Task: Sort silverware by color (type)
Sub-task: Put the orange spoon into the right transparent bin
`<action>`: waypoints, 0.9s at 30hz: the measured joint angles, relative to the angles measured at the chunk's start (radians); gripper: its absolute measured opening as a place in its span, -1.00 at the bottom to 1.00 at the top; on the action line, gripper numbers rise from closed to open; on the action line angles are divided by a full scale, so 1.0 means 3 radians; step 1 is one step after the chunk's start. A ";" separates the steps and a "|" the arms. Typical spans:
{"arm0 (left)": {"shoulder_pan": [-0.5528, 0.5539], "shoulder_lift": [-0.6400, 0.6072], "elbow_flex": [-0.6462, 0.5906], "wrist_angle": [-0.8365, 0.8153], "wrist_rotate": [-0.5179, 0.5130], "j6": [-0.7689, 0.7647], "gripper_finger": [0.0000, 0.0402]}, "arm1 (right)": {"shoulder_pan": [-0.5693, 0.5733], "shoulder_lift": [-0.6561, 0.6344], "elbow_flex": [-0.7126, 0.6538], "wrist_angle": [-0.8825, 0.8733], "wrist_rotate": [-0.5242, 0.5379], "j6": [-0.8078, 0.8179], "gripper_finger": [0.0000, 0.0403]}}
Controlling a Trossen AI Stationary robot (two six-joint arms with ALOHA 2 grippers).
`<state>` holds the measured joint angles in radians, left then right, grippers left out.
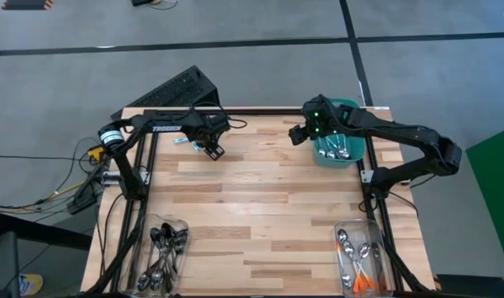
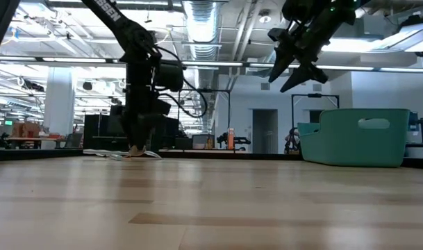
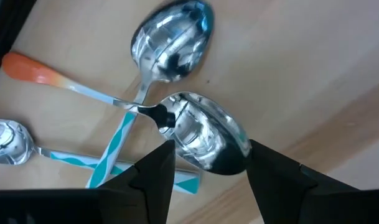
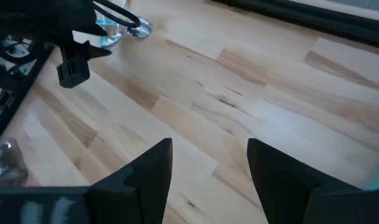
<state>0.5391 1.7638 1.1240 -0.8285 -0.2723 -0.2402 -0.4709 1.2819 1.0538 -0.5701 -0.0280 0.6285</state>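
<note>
High view: left gripper (image 1: 212,147) down low near the table's (image 1: 260,199) far left corner, above a few spoons (image 1: 182,141) lying there. Right gripper (image 1: 300,134) raised near the far right corner, beside the teal tub (image 1: 351,157) holding more spoons. Clear bin (image 1: 179,225) at the near left corner with dark-handled spoons; another clear bin (image 1: 382,248) at the near right corner with orange-handled ones.

Low view: left gripper at the tabletop, right gripper high in the air, fingers spread.

Left wrist view: fingers (image 3: 153,177) spread either side of an orange-handled spoon's bowl (image 3: 205,132), not clamped; two blue-handled spoons (image 3: 112,149) crossed under it.

Right wrist view: fingers (image 4: 145,171) apart over bare wood.
</note>
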 joint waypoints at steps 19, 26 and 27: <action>0.0029 0.0074 0.0000 0.0434 -0.0011 0.0461 -0.93 | -0.0001 -0.0001 0.0000 -0.0009 -0.0001 0.0000 0.14; -0.0015 0.0026 0.0205 0.0151 0.0224 0.0505 -0.93 | -0.0003 -0.0001 0.0000 -0.0007 -0.0068 0.0001 0.14; -0.0036 -0.0005 0.0278 0.0058 0.0260 0.0507 -0.94 | -0.0003 -0.0001 0.0000 -0.0005 -0.0087 0.0003 0.14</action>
<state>0.5283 1.7624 1.2074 -0.8111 -0.1944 -0.0881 -0.4717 1.2816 1.0538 -0.5716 -0.0543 0.6292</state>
